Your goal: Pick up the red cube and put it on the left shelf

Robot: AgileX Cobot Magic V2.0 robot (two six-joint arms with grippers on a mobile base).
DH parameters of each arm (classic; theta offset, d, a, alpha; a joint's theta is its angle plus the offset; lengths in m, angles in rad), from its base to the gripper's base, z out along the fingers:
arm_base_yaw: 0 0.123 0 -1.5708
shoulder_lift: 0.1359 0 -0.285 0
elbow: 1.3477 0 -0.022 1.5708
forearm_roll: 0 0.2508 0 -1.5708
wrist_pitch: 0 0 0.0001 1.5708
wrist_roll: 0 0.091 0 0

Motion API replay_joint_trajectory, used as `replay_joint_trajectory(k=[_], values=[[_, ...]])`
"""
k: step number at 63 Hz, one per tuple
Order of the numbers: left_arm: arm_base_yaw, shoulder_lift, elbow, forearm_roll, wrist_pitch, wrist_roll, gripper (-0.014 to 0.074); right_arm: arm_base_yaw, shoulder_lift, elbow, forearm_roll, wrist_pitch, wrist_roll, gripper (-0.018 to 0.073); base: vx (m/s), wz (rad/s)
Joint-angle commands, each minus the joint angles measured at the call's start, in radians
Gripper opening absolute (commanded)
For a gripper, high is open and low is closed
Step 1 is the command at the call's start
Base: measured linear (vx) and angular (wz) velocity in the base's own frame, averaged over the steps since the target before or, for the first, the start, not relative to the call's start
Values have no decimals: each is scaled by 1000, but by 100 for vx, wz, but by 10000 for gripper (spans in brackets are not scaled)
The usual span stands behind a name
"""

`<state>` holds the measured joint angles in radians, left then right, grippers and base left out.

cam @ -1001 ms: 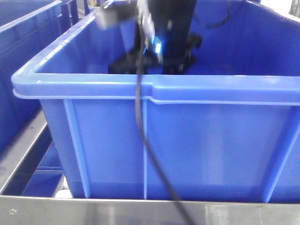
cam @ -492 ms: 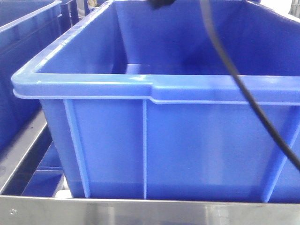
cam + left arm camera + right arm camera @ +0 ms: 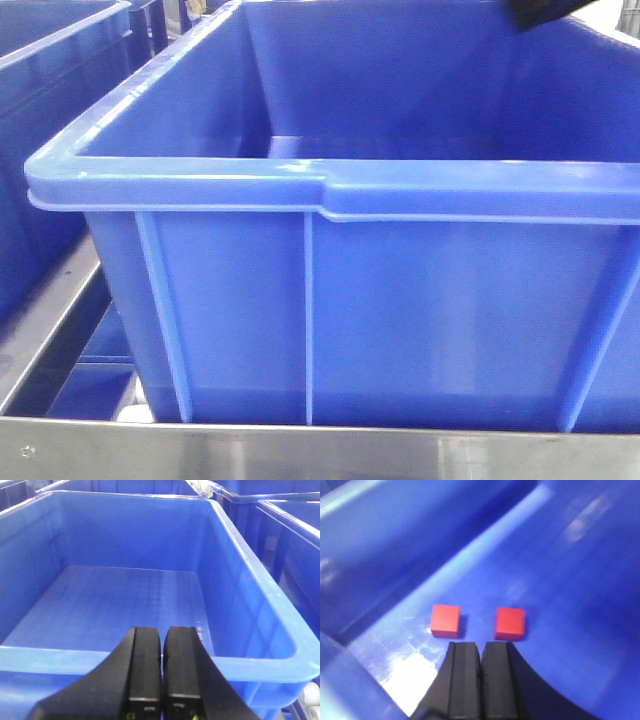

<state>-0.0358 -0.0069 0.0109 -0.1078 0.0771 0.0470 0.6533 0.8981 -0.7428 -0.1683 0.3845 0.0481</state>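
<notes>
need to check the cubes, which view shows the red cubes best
The right wrist view: two red cubes, one at and one at, lie apart on the blue crate floor just beyond the shut right fingers. The front view shows only crate walls; the left wrist view shows a crate with no cube visible.

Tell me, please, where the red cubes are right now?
Right wrist view: two red cubes lie side by side, apart, on a blue crate floor, just ahead of the shut right gripper.

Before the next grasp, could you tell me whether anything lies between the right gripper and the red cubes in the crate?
Nothing visible does. The right gripper, its fingers together, hangs just short of two red cubes on the bare blue crate floor.
</notes>
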Motion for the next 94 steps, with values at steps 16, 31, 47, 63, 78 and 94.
replay_joint_trajectory(k=[16, 31, 47, 63, 78, 94], values=[[1, -14, 24, -5, -85, -7, 102, -7, -344, 184, -17, -174, -6, 57, 0, 0], [1, -14, 24, -5, -85, -7, 102, -7, -445, 231, -17, -163, -6, 57, 0, 0], [1, -14, 24, -5, -85, -7, 102, -7, -442, 231, -17, -165, -6, 57, 0, 0], [1, -14, 24, -5, -85, -7, 102, -7, -442, 231, -17, -173, -6, 57, 0, 0], [1, -14, 24, -5, -85, -7, 102, -121, -444, 243, 55, -214, -6, 57, 0, 0], [1, -14, 24, -5, -85, -7, 102, -415, -478, 313, 70, -385, -7, 57, -1, -9]])
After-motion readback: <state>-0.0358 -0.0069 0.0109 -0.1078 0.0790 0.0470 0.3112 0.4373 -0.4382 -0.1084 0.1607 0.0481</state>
